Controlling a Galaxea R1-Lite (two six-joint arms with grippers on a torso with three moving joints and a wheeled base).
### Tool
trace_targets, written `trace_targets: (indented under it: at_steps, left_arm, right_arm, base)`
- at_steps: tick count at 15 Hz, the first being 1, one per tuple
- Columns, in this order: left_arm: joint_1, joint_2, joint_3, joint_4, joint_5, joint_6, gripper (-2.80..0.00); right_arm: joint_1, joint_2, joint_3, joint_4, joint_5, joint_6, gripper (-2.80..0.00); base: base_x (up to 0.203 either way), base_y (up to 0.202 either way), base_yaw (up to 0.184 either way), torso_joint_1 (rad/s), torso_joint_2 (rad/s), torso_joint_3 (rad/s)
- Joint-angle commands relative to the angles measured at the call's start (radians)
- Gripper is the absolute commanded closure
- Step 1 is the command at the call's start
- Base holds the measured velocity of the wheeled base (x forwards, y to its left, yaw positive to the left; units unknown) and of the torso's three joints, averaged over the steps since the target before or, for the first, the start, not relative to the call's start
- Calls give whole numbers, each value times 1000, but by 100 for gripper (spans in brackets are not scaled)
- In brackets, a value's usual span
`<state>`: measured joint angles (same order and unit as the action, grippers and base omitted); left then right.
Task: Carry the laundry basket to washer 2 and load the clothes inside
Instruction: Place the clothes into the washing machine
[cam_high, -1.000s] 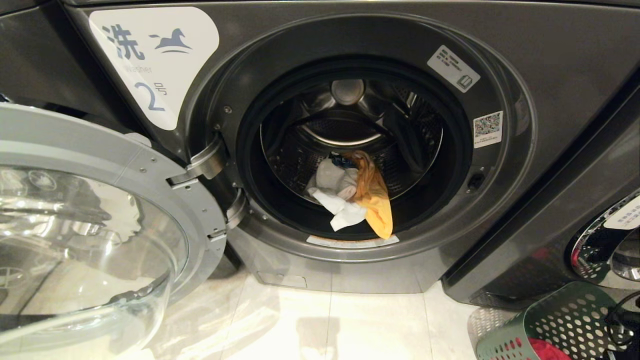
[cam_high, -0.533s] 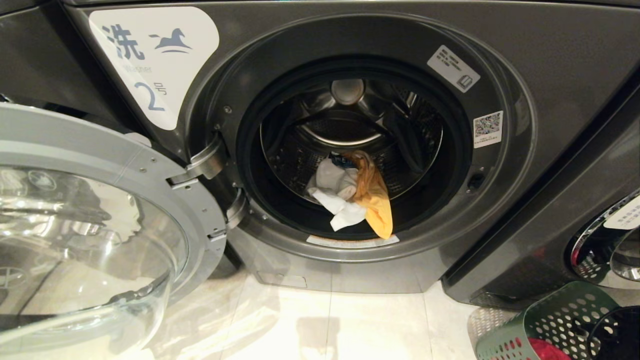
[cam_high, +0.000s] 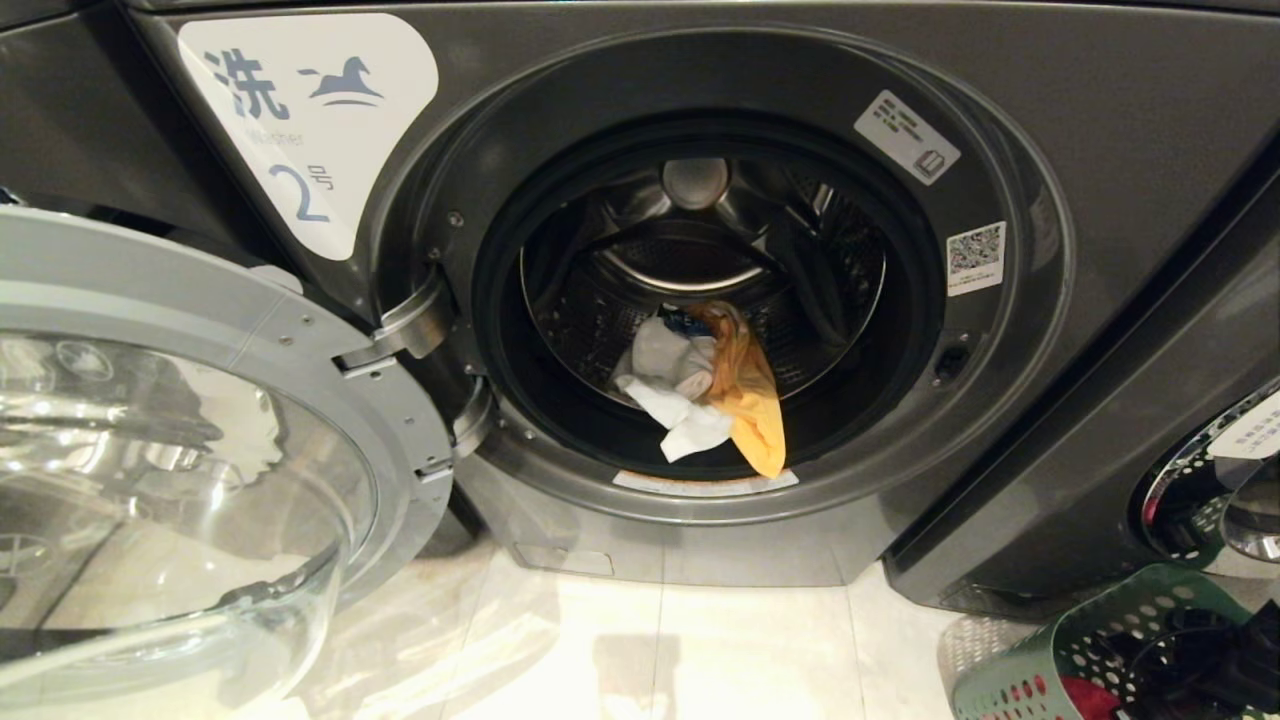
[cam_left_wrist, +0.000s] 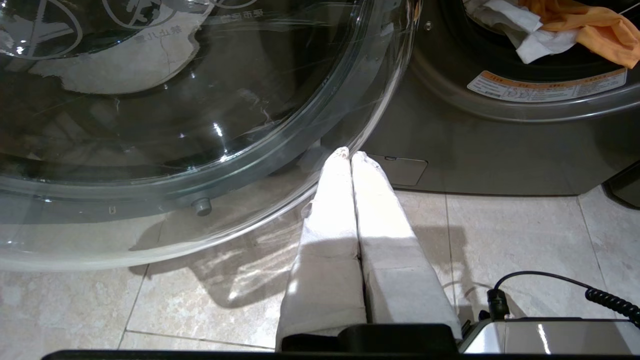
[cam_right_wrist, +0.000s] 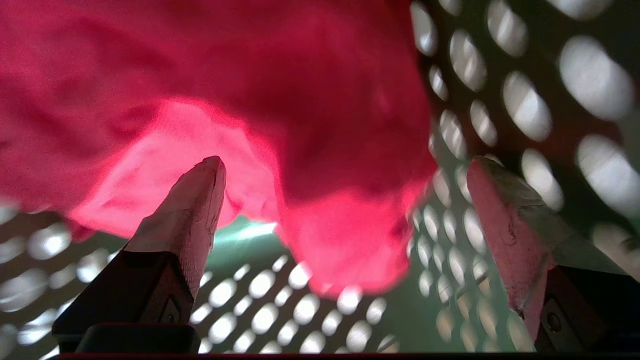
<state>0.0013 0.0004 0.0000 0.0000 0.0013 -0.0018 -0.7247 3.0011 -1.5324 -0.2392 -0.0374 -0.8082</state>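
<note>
Washer 2 fills the head view, its round glass door swung open to the left. White and orange clothes lie at the drum's front lip. The green perforated laundry basket stands on the floor at the lower right, with a red garment in it. My right arm reaches down into the basket. There my right gripper is open, its fingers on either side of the red garment without closing on it. My left gripper is shut and empty, low over the floor beside the glass door.
A second grey washer with a chrome-rimmed door stands to the right, just behind the basket. Pale floor tiles run in front of washer 2. A coiled black cable lies by the left arm.
My right arm has moved further down into the basket from the right. The washer, its door, the clothes in the drum and the left gripper have not moved.
</note>
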Motion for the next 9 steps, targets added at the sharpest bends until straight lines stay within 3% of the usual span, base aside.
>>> trace_targets:
  at_steps: [1,4,5,9]
  left_arm:
    - [0,-1,0,0,0,0,0]
    - [0,-1,0,0,0,-1,0]
    - [0,-2,0,0,0,-1,0]
    - [0,-2,0,0,0,0,0]
  right_arm:
    - [3,71,-53,1,-2,-29,-280]
    - [3,71,4,21,-2,-43,-280]
    - [2,71,10,23,-2,-42,0]
    - [2,73,18,23,-6,-35,0]
  base:
    - [0,0,0,0,0,0]
    - [0,0,0,0,0,0]
    - [0,0,0,0,0,0]
    - [0,0,0,0,0,0]
